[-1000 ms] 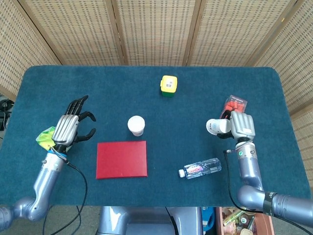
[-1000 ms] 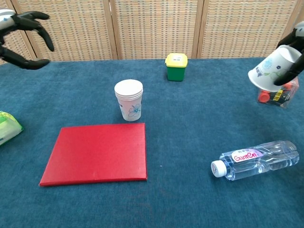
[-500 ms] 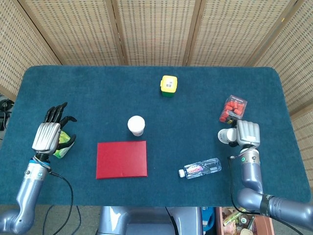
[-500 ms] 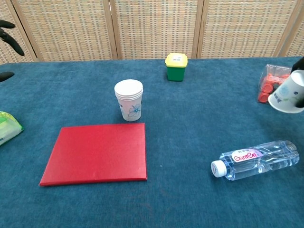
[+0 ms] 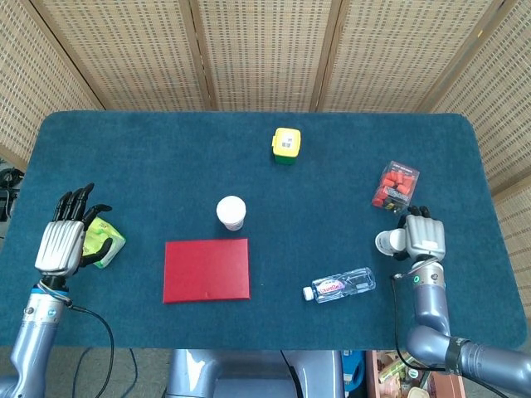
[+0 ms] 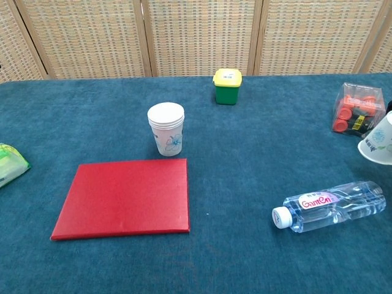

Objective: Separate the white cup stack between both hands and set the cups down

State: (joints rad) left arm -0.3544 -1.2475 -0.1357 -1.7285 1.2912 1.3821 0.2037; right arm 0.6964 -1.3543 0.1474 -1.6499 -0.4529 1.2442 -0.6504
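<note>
A: What differs from a second ago?

B: Both arms have pulled back toward the robot. The left hand [image 5: 63, 241] has gone from beside the red book [image 5: 207, 269] out to the table's left edge, over the green packet [image 5: 106, 240]. The right hand [image 5: 421, 236] has moved off the orange-capped box [image 5: 396, 184] and sits nearer the water bottle [image 5: 342, 284].

A: Fingers?

B: Left: spread apart, holding nothing. Right: wrapped around a single white cup [image 5: 390, 241], tilted on its side, mouth pointing toward the book; the chest view shows only the cup [image 6: 378, 146].

A: The stack?

B: The white cup stack [image 5: 231, 212] stands upright just behind the book's far edge, untouched. The yellow-lidded box [image 5: 285, 145] stands farther behind it.
</note>
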